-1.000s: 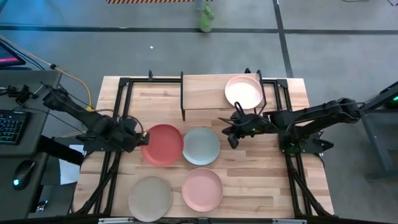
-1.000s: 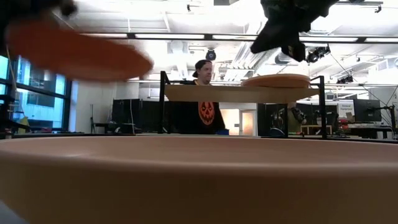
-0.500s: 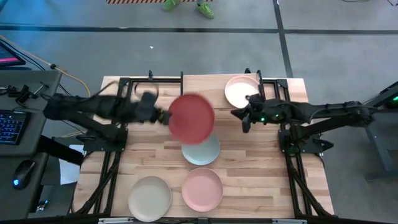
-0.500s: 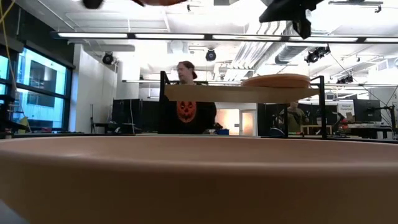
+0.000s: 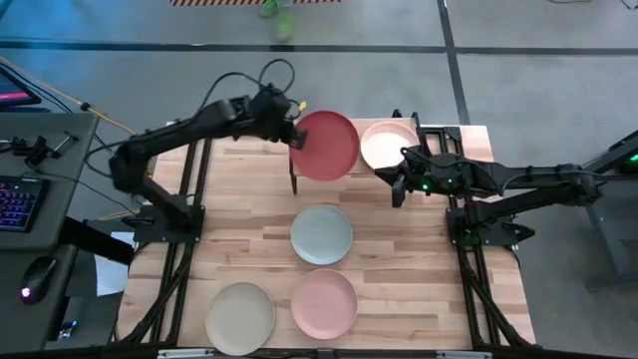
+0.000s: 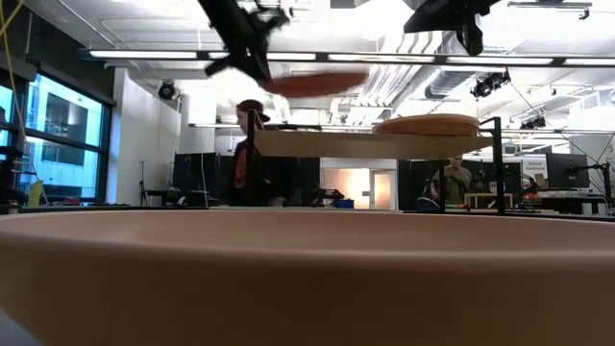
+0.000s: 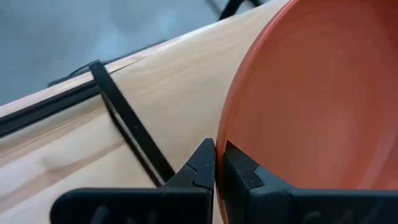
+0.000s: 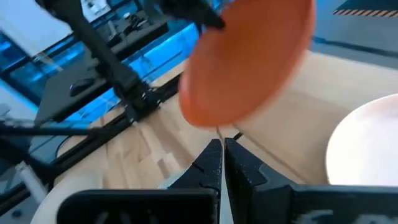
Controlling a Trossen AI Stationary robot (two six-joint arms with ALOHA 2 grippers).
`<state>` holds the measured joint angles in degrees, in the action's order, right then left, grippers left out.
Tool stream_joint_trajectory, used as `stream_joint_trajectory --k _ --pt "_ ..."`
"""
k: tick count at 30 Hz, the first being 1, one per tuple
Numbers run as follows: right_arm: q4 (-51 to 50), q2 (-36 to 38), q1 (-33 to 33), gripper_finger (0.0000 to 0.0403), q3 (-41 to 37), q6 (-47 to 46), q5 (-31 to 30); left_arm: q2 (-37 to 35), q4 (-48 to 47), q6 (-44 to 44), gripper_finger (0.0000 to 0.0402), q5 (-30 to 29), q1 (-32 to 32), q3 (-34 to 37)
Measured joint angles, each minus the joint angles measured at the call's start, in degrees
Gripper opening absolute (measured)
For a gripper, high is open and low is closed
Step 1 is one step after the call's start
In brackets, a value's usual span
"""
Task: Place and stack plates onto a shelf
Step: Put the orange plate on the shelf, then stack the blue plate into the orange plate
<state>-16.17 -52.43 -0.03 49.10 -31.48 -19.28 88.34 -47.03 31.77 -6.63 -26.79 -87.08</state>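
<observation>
High view: left gripper [image 5: 290, 133], clamping red plate [image 5: 325, 146], has moved seemingly above shelf [image 5: 299, 162].

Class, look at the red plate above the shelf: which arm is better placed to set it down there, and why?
Left. The left gripper already grips the red plate by its rim, holding it above the shelf beside the pale peach plate. The right gripper is shut, holding nothing.

Left arm carried the red plate [image 5: 324, 146] over the shelf [image 5: 311, 139].
</observation>
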Motion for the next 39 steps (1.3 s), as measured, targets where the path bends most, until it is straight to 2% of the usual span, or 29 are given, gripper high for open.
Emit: stream_joint_trajectory --k 5,12,23,29,34,39 --pt "1.5 0.0 0.0 0.0001 0.0 -1.4 -4.3 6.5 1.9 -1.8 0.0 0.5 -2.6 -2.0" --pt "1.4 0.0 0.0 0.0001 0.0 -1.7 -4.6 10.7 2.2 -2.7 0.0001 1.7 -3.3 -3.0" --pt "1.4 0.0 0.0 0.0001 0.0 -1.7 -4.6 11.0 1.6 -6.9 0.0037 -0.1 -3.6 -3.0" --pt "1.4 0.0 0.0 0.0001 0.0 -1.7 -4.6 11.0 -0.3 -7.0 0.0071 0.6 -3.6 -3.1" --pt "2.6 0.0 0.0 0.0001 0.0 -1.7 -4.6 11.0 -5.0 -9.3 0.0106 1.3 -4.3 -8.0" --pt "10.3 0.0 0.0 0.0001 0.0 0.6 -2.8 9.0 -8.1 -10.5 0.0134 5.3 -4.1 -14.2"
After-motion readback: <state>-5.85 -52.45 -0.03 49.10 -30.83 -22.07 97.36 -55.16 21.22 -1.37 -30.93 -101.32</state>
